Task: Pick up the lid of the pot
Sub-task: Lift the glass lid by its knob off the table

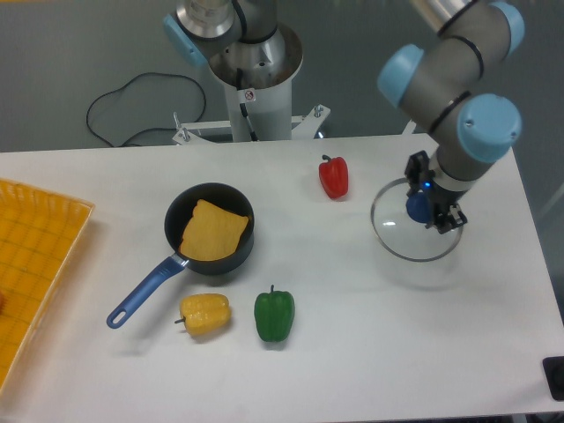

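Tool [438,214] at lid [397,231], near table [493,300] edge

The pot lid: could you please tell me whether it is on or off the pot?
Off: the lid is far right of the pot, whose yellow contents show uncovered.

White counter [388,352] fills most of the view here, evenly lit from above, with only soft shadows on it. Past its far edge there's plain grey floor [53,53], and a black cable [90,113] looping across it on the left.
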Robot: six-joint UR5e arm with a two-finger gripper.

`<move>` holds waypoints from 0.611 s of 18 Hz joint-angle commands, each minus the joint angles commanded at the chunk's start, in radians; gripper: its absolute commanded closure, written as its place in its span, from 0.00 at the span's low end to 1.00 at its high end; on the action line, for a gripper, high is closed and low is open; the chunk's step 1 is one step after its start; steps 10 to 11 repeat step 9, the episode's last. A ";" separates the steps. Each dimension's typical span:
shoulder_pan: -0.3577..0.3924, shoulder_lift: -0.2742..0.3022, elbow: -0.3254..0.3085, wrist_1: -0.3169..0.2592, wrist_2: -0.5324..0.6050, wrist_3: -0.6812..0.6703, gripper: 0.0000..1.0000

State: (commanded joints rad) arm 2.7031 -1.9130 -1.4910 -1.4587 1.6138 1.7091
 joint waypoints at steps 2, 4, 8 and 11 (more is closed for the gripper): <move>-0.043 0.014 -0.003 -0.011 -0.018 -0.049 0.48; -0.072 0.023 -0.003 -0.020 -0.047 -0.109 0.48; -0.124 0.055 -0.006 -0.029 -0.093 -0.177 0.48; -0.131 0.055 -0.008 -0.028 -0.101 -0.192 0.49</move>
